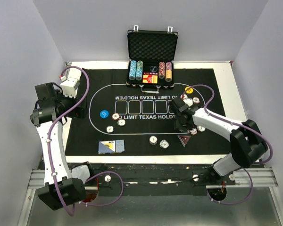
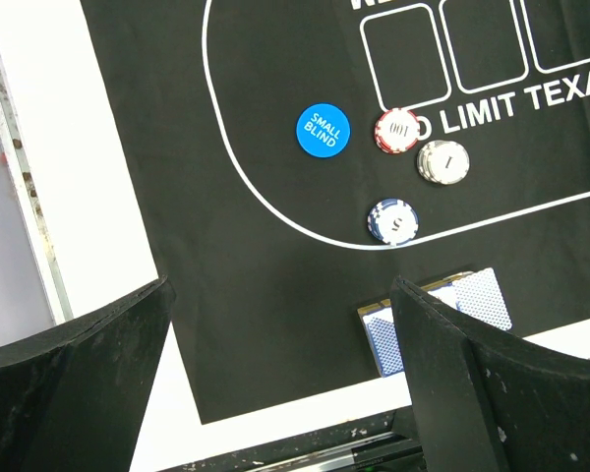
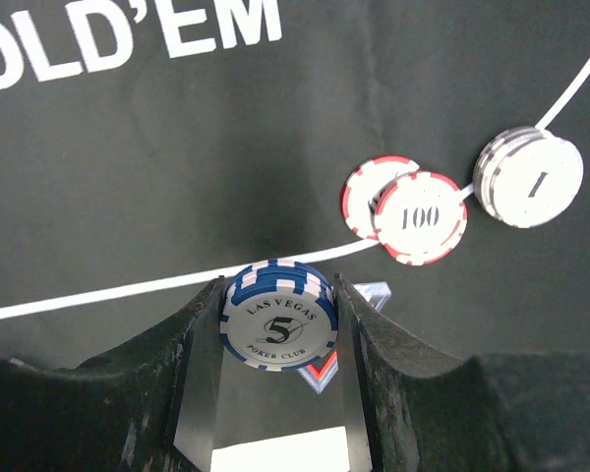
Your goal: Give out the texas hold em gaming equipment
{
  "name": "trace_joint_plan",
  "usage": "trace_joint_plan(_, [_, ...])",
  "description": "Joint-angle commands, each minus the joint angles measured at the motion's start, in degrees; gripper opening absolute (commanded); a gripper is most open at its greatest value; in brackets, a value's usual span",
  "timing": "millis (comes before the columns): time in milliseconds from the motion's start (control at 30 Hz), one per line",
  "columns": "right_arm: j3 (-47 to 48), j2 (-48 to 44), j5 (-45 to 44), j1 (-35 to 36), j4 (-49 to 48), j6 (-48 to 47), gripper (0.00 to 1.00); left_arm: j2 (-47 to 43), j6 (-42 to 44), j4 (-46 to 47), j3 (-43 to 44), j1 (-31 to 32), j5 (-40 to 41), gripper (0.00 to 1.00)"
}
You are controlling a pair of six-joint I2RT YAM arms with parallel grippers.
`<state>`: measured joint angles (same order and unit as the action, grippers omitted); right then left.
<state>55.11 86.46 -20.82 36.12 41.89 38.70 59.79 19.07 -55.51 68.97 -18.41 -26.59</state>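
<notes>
Closest to me, the cards (image 1: 111, 147) lie fanned near the front edge of the mat (image 1: 85, 136), left of centre. To their right sit a chip pair (image 1: 153, 140) and then the red marker (image 1: 184, 140).

My right gripper (image 3: 278, 290) hangs over that marker. Its fingers pinch a blue chip (image 3: 278, 329) by the rim, and the chip's "5" face is turned up toward the wrist camera. Just past it, two red chips (image 3: 420, 218) marked "100" overlap on the white line. A white stack (image 3: 529, 177) marked "1" sits beside them, also on the line.

On the other side, my left gripper (image 2: 283, 285) is spread wide with nothing between its fingers, held above the mat's left part. Ahead of it I see three chips (image 2: 391, 220): a blue one on the line, then a white and a red close together. The blue button (image 2: 322, 130) reading "SMALL BLIND" lies just left of the red one.

Farther out, at the right end of the oval, the yellow button (image 1: 189, 89) lies with more chips (image 1: 188, 101) just on its near side. At the back the case (image 1: 152, 47) stands open with its lid upright and rows of chips inside.
</notes>
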Motion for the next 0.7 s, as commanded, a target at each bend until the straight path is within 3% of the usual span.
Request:
trace_joint_plan(0, [-0.8, 4.0, -3.3, -1.6, -3.7, -0.6, 0.30, -1.4, 0.7, -0.6, 1.1, -0.4, -0.1, 0.99])
trace_joint_plan(267, [-1.9, 8.3, -4.1, -2.5, -7.5, -0.6, 0.32, -0.9, 0.7, -0.7, 1.1, -0.3, -0.8, 0.99])
trace_joint_plan(367, [-2.6, 8.6, -4.1, -2.6, -7.3, -0.3, 0.47, -1.1, 0.8, -0.7, 0.9, -0.4, -0.7, 0.99])
trace_joint_plan(667, [-2.4, 4.3, -3.0, -2.6, -3.1, 0.2, 0.75, -0.8, 1.1, -0.2, 0.2, -0.4, -0.7, 0.99])
